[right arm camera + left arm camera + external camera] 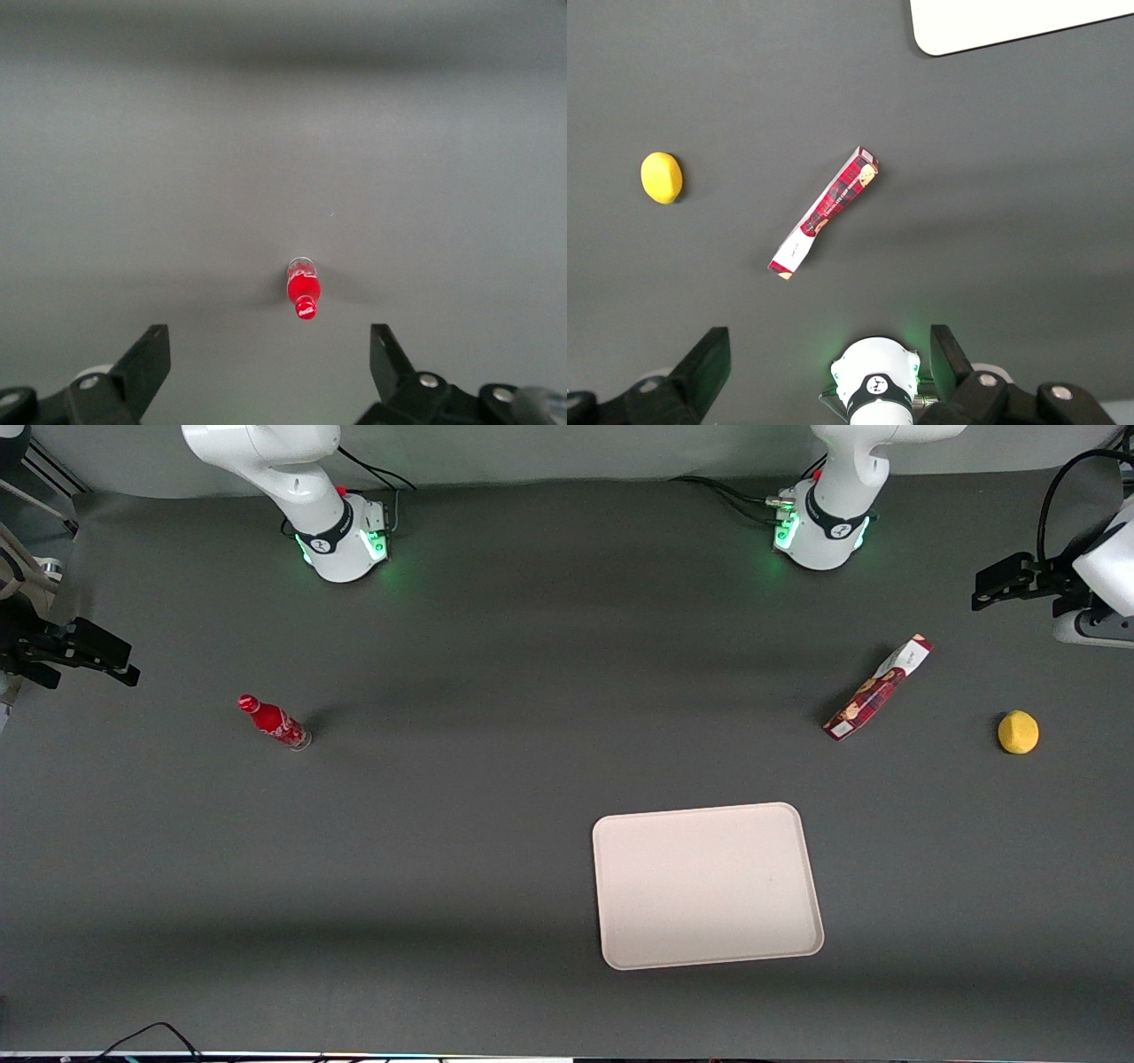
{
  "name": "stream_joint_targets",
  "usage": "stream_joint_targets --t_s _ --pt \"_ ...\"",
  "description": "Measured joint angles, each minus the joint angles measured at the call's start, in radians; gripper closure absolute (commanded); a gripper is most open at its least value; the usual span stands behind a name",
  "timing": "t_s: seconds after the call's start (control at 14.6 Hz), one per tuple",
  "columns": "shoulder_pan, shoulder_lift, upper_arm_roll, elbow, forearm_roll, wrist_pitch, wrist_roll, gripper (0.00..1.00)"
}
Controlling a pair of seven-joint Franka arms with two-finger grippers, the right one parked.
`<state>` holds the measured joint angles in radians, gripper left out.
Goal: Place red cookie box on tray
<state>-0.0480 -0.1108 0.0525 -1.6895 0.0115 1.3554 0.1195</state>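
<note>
We see the left arm's gripper [828, 367] high over the dark grey worktop [496, 779], its black fingers [709, 359] spread wide and holding nothing. The long dark-red cookie box [825, 212] lies flat and slantwise on the worktop, well clear of the fingers, between a yellow lemon-like fruit [661, 177] and the cream-white rectangular tray [992, 22].

Even, soft light over the dark table [496, 691], no glare. The gripper [830, 365] hangs high over it with fingers spread wide. The red cookie box [877, 689] throws a faint shadow; all views sharp.
</note>
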Motion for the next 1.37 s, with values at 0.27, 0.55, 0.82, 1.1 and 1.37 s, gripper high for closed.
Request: stream_joint_targets --t_s 0.27,0.55,0.82,1.1,1.37 --pt "0.003 0.044 0.009 0.029 0.042 0.0 0.115 0.0" --pt "0.01 0.158 0.082 -0.001 0.062 0.015 0.413 0.0" --pt "0.027 0.205 0.118 -0.268 0.059 0.247 0.579 0.0" --pt "0.026 0.159 0.115 -0.577 0.034 0.562 0.635 0.0" --pt "0.026 0.138 0.13 -0.794 0.007 0.843 0.709 0.0"
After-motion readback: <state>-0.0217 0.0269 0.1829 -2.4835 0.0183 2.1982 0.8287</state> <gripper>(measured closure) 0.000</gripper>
